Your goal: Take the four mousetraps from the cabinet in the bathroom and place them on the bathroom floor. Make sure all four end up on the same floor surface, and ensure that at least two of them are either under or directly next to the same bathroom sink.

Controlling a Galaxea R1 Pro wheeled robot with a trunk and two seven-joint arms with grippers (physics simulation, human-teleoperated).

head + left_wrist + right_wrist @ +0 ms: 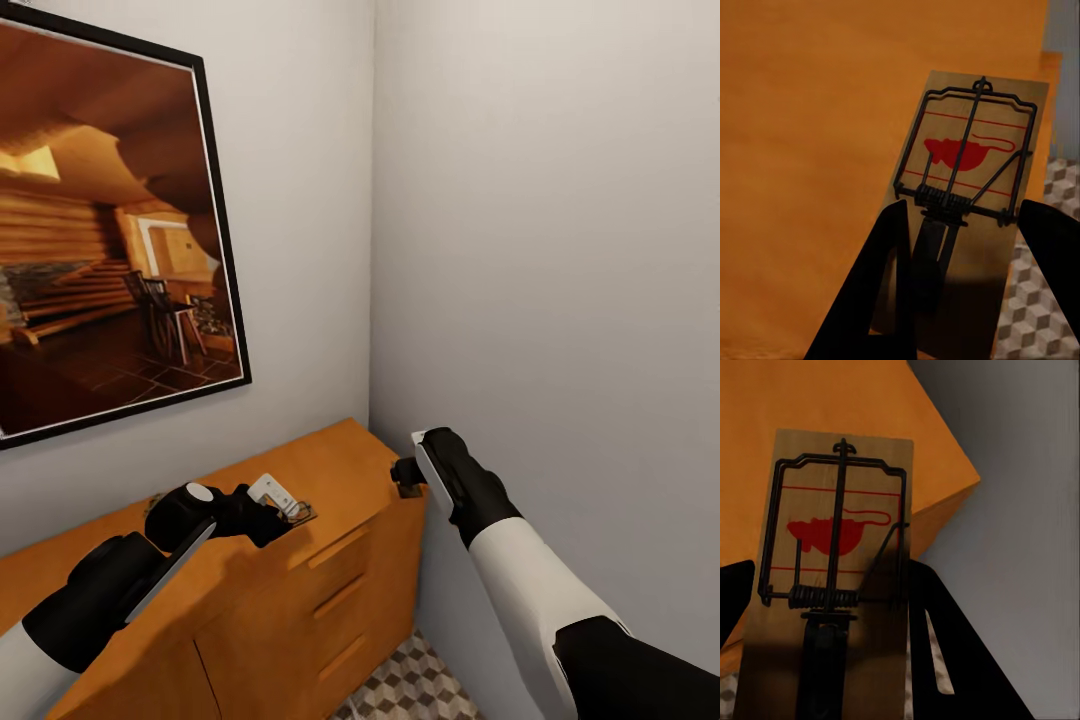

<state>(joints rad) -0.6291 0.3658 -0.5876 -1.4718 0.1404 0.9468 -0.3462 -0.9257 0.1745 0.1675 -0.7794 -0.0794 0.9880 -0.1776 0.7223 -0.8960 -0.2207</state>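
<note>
Now gripping one mousetrap (pixel 964 187) in left gripper (pixel 285 512), another mousetrap (pixel 832 570) in right gripper (pixel 408 480), above cabinet (pixel 330 560), ready for carrying floorward.

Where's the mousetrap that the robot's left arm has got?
The mousetrap sits between the fingers of the left gripper, held just above the front edge of the cabinet, below the framed picture in the head view.

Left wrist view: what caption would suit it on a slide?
Left gripper holding a mousetrap above the orange cabinet, patterned floor tiles below.
</note>
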